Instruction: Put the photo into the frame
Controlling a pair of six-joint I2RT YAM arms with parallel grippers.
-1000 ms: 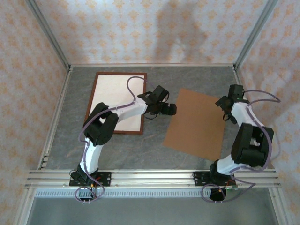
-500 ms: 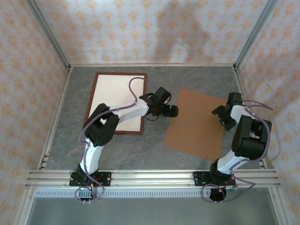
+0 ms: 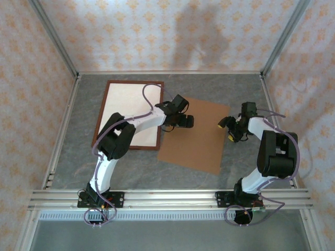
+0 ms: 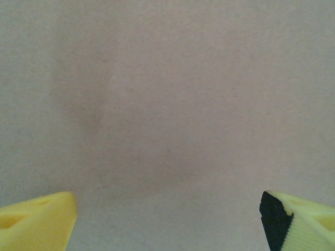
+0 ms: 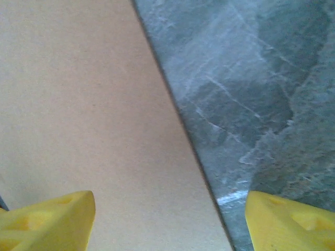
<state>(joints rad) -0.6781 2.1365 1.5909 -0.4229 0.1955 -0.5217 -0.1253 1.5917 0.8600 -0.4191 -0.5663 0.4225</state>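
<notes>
The frame [image 3: 131, 82], thin dark reddish-brown moulding around a cream surface [image 3: 125, 110], lies flat at the back left of the table. The photo, a plain brown sheet, lies to the right of the frame, its left corner close to the frame's right side. My left gripper [image 3: 188, 121] hovers open over the photo's upper left part; the photo [image 4: 167, 104] spreads under its yellow fingertips [image 4: 36, 222]. My right gripper [image 3: 225, 131] stands open across the photo's right edge [image 5: 178, 120], with one fingertip [image 5: 47, 219] above the photo and the other above the table.
The grey marbled tabletop [image 3: 246, 89] is ringed by patterned walls and a metal rail [image 3: 167, 197] at the near edge. Bare table [image 5: 261, 78] lies to the right of the photo.
The photo has slid left toward the frame. My right gripper has moved left with the photo's right edge and its jaws have narrowed somewhat. The left gripper shifted slightly left.
</notes>
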